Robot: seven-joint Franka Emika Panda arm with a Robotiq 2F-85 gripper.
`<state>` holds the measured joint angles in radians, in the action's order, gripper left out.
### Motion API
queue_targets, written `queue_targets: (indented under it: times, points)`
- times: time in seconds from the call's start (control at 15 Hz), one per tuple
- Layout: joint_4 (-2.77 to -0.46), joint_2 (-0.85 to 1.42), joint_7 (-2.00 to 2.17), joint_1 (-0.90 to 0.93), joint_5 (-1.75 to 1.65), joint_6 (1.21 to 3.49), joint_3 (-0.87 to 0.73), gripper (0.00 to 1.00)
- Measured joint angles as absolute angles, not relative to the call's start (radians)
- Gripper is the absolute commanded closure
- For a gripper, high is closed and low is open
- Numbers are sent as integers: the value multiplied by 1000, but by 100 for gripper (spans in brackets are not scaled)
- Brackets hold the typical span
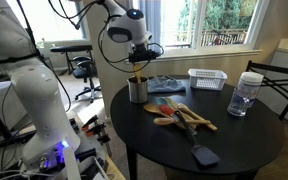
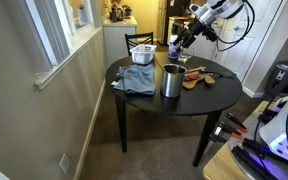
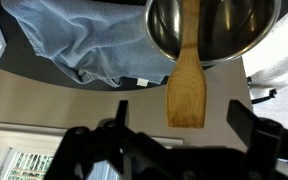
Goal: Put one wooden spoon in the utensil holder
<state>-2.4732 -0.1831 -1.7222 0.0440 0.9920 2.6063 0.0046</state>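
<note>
The shiny metal utensil holder [image 1: 137, 90] stands on the round dark table [image 1: 239, 140]; it also shows in an exterior view [image 2: 171, 81] and in the wrist view [image 3: 219, 25]. A wooden spoon [image 3: 187, 85] stands in it, its flat end sticking up over the rim [image 1: 137, 77]. My gripper [image 1: 139, 58] hovers just above the holder, also seen in an exterior view [image 2: 177, 46]. In the wrist view its fingers [image 3: 181, 108] are spread wide on either side of the spoon's end, not touching it.
Several more wooden utensils [image 1: 189, 115] and a black spatula [image 1: 204, 155] lie mid-table. A blue-grey cloth [image 1: 164, 84] lies behind the holder. A white slatted basket [image 1: 208, 78] and a clear jar [image 1: 246, 93] stand farther off.
</note>
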Motion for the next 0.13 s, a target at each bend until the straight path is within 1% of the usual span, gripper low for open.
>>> queue_targets:
  times: [0.13]
  points:
    - [-2473,-183,-1722,44,992,2606,5,0]
